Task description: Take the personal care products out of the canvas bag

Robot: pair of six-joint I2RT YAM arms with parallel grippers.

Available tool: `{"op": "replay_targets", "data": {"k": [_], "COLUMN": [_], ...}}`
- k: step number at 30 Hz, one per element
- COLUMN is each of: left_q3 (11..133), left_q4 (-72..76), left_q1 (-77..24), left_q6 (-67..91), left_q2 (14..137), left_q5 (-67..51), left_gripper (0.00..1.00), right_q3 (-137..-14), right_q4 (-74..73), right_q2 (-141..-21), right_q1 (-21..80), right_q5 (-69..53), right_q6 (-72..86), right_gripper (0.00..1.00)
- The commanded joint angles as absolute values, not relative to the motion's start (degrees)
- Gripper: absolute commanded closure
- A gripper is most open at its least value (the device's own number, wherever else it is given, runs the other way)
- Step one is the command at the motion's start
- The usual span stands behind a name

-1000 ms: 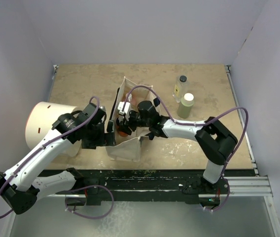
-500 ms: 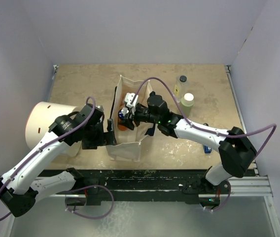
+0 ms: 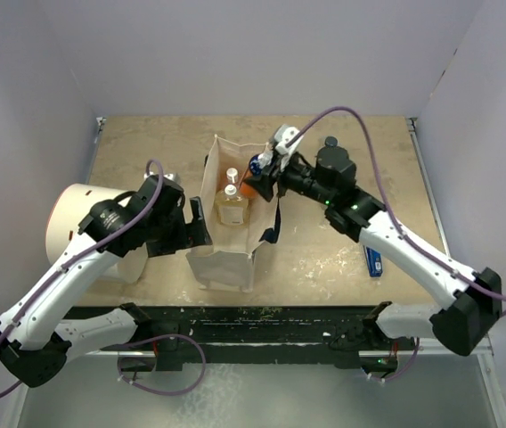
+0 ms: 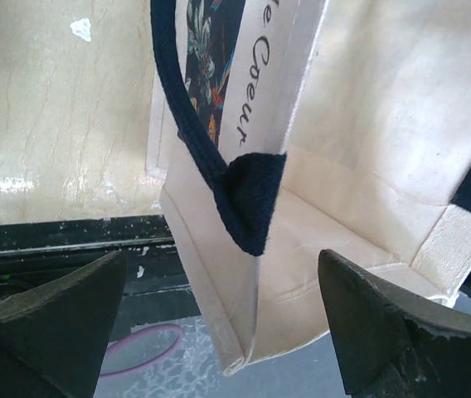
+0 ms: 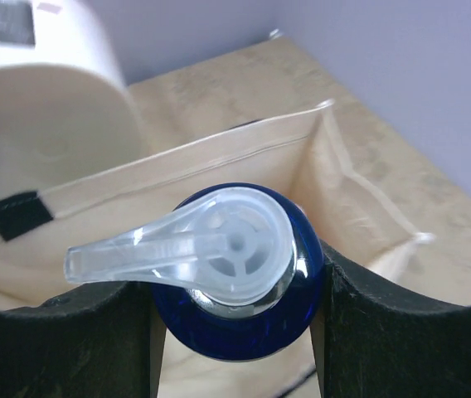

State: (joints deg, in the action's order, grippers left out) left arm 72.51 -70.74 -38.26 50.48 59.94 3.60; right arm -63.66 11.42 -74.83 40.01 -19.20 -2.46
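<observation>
The canvas bag [image 3: 226, 254] stands open mid-table. My right gripper [image 3: 265, 175] is shut on the orange-and-dark-blue pump bottle [image 3: 255, 181] and holds it above the bag's far right rim. In the right wrist view, my fingers [image 5: 385, 332] clamp its blue shoulder [image 5: 235, 332] under the clear pump head, with the bag [image 5: 219, 162] below. Two white-topped bottles [image 3: 231, 201], one yellowish, stand inside the bag. The black-capped bottle [image 3: 330, 143] peeks out behind my right arm. My left gripper [image 3: 195, 223] is open at the bag's left wall; its jaws straddle a bag corner [image 4: 244, 332] and a black strap [image 4: 248, 199]. The olive-green bottle is hidden.
A large white cylinder [image 3: 79, 223] lies at the left, beside my left arm, and shows in the right wrist view [image 5: 45, 91]. A flat blue-and-black tool [image 3: 373, 261] lies at the right near the front edge. Purple walls close in the table.
My right gripper has risen out of the bag with the pump bottle and moved far-right. The bag now stands more open, showing two bottles inside. My left gripper has stayed at the bag's left wall.
</observation>
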Motion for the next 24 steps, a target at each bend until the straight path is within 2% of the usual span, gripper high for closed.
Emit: {"op": "replay_targets", "data": {"k": [1, 8, 12, 18, 24], "left_q3": [75.4, 77.2, 77.8, 79.9, 81.0], "left_q4": [-68.6, -68.4, -67.9, -68.5, -69.4], "left_q1": [-38.1, -38.1, -38.1, -38.1, -38.1], "left_q6": [51.9, 51.0, 50.5, 49.2, 48.4], "left_q2": [61.2, 62.3, 63.1, 64.1, 64.7], "left_q5": [6.1, 8.2, 8.6, 9.7, 10.0], "left_gripper": [0.01, 0.01, 0.01, 0.01, 0.01], "right_q3": [-69.9, -65.2, -58.8, -41.2, -30.3], "right_q4": [13.1, 10.2, 8.8, 19.8, 30.3], "right_q2": [-66.7, -58.5, -55.0, -51.8, -53.8], "right_q1": [37.7, 32.7, 25.9, 22.5, 20.9], "right_q5": [-9.8, 5.5, 5.3, 4.4, 7.8], "right_q6": [-3.2, -8.2, -3.4, 1.1, 5.4], "right_gripper": [1.00, 1.00, 1.00, 1.00, 1.00]}}
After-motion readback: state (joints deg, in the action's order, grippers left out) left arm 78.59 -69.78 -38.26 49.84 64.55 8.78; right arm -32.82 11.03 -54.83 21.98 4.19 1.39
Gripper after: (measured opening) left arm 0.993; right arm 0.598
